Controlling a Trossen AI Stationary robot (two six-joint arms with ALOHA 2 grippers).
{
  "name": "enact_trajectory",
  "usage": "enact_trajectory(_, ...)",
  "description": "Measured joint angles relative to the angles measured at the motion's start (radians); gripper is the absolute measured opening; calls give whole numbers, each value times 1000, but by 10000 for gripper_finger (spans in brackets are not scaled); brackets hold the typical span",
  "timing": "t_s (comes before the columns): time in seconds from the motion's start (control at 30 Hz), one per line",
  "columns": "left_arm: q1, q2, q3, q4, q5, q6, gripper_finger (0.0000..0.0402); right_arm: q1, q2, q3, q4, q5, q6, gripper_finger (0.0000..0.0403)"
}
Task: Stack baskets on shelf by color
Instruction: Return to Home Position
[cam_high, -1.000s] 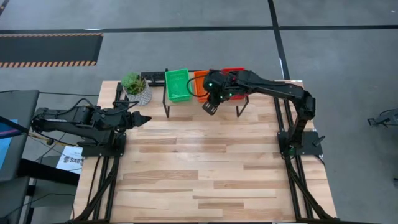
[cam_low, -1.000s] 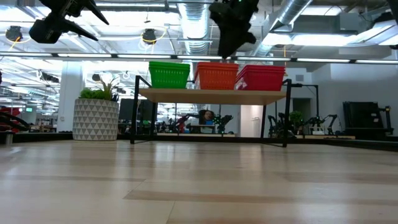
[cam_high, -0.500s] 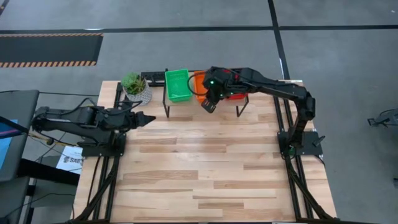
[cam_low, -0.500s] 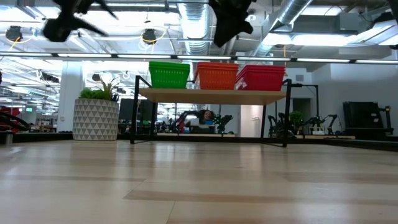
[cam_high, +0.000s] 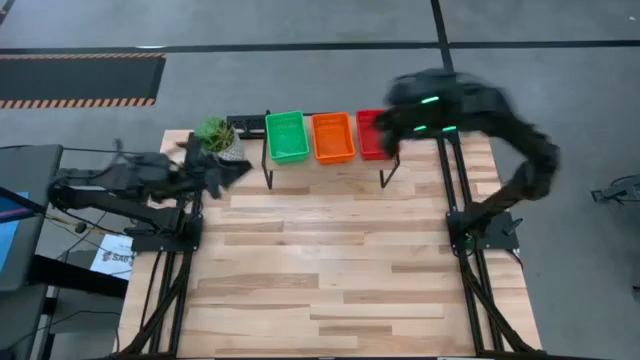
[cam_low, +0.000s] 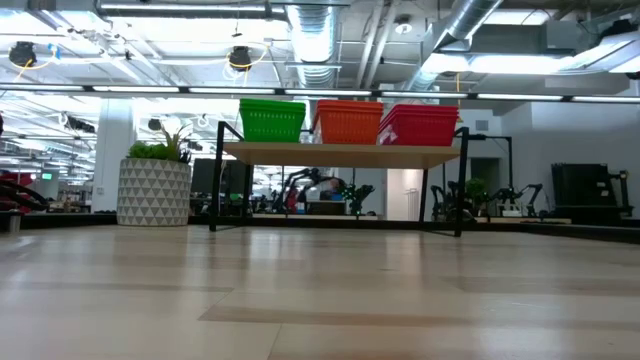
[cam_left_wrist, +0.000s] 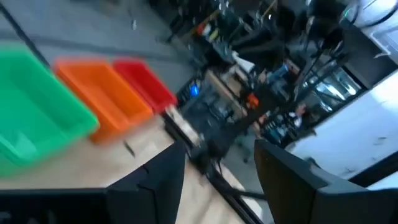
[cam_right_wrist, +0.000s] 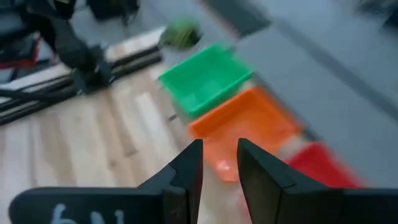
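Three basket stacks stand side by side on the shelf (cam_low: 340, 153): green (cam_high: 286, 136), orange (cam_high: 333, 137), red (cam_high: 372, 133). In the low view their bottoms rest on the light-wood board: green (cam_low: 272, 120), orange (cam_low: 348, 122), red (cam_low: 420, 124). My right gripper (cam_right_wrist: 219, 155) is open by a narrow gap, high above the red end of the shelf and blurred in the high view (cam_high: 390, 125). My left gripper (cam_left_wrist: 214, 165) is open, raised near the table's far left (cam_high: 235, 168), left of the shelf. Neither gripper appears in the low view.
A potted plant (cam_high: 218, 140) stands at the table's far left corner, just left of the shelf (cam_low: 153, 185). The shelf's thin black legs (cam_low: 213, 190) stand on the plank tabletop (cam_high: 330, 260). Arm bases sit at the left and right table edges.
My right gripper has swung up and away from the orange stack toward the table's far right, uncovering the orange basket and more of the red one. My left gripper has risen and shifted toward the far edge. Both have left the low view. The baskets have kept still.
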Motion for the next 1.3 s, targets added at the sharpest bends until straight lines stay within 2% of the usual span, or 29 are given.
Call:
enact_trajectory(0.13,0,-55,99,-95,-41,133,178,-16,-176,-26,-38,44,-133,120)
enact_trajectory(0.23,0,-98,128,-194,-39,205,178,0,-317,-161,25,54,-170,120)
enact_trajectory(0.3,-1,-134,133,-276,-61,281,178,10,-427,-307,106,55,-175,120)
enact_trajectory(0.37,-1,-169,134,-362,-67,259,179,11,-546,-486,206,57,-158,120)
enact_trajectory(0.53,-1,-223,130,-466,-43,299,179,-10,-840,-923,366,143,18,120)
enact_trajectory(0.7,-1,-277,122,-457,-26,360,179,2,-1038,-1250,627,47,90,120)
enact_trajectory(0.87,0,-398,-16,-328,69,399,179,10,-1209,-1485,828,40,194,120)
enact_trajectory(0.97,-1,-503,-142,-262,81,399,179,33,-1284,-1586,883,20,229,120)
enact_trajectory(1.17,-1,-740,-377,-160,128,380,179,53,-1414,-1649,903,29,238,120)
enact_trajectory(1.3,-2,-716,-399,-210,191,378,179,54,-1499,-1690,912,30,260,120)
